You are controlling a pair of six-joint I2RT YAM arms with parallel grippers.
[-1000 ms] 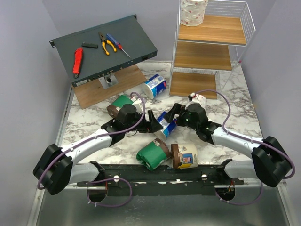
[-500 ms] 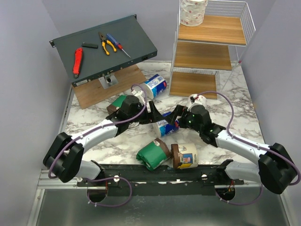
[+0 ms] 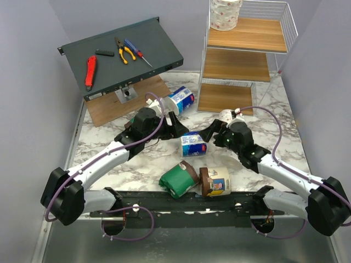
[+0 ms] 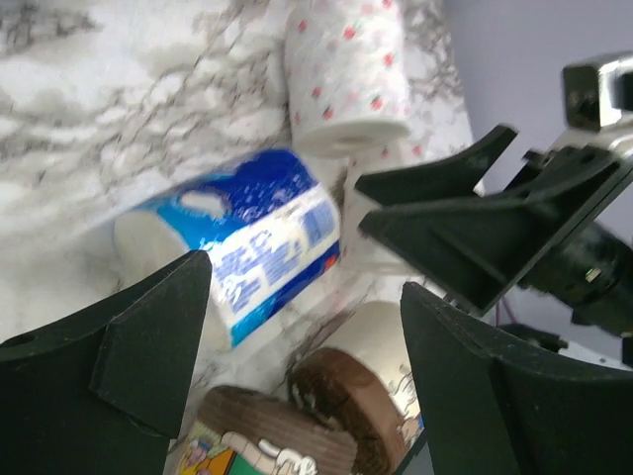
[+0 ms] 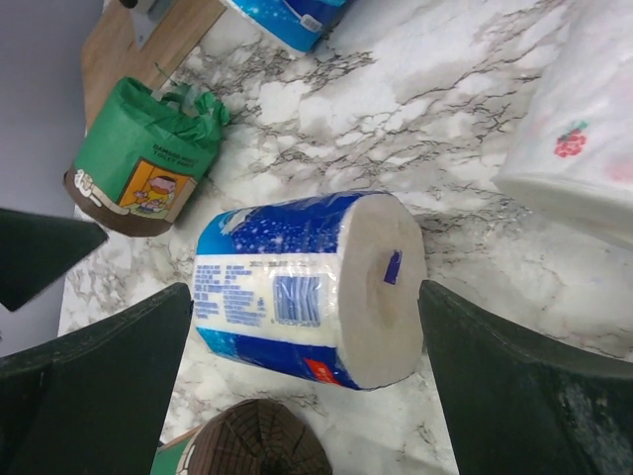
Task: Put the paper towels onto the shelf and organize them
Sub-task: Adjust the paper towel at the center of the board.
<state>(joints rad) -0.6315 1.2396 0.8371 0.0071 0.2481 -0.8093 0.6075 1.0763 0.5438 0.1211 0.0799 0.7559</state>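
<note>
A blue-and-white paper towel roll (image 3: 193,144) (image 5: 297,287) (image 4: 247,247) lies on its side on the marble table between both grippers. My left gripper (image 3: 173,126) (image 4: 302,287) is open and empty, just up-left of it. My right gripper (image 3: 211,131) (image 5: 305,297) is open, its fingers wide on either side of the roll without touching it. A second blue roll (image 3: 181,99), a green roll (image 3: 178,179), a cream-and-brown roll (image 3: 215,181) and a speckled white roll (image 3: 229,115) lie around. Another speckled roll (image 3: 225,13) stands on the top tier of the shelf (image 3: 241,60).
A dark grey slanted panel (image 3: 159,44) with hand tools sits at the back left, over a wooden board (image 3: 142,98). Another green roll (image 5: 148,168) lies by the left arm. Grey walls close in both sides.
My left gripper has drawn back up, away from the blue-and-white roll, which now lies free on the table. The right gripper has shifted slightly right.
</note>
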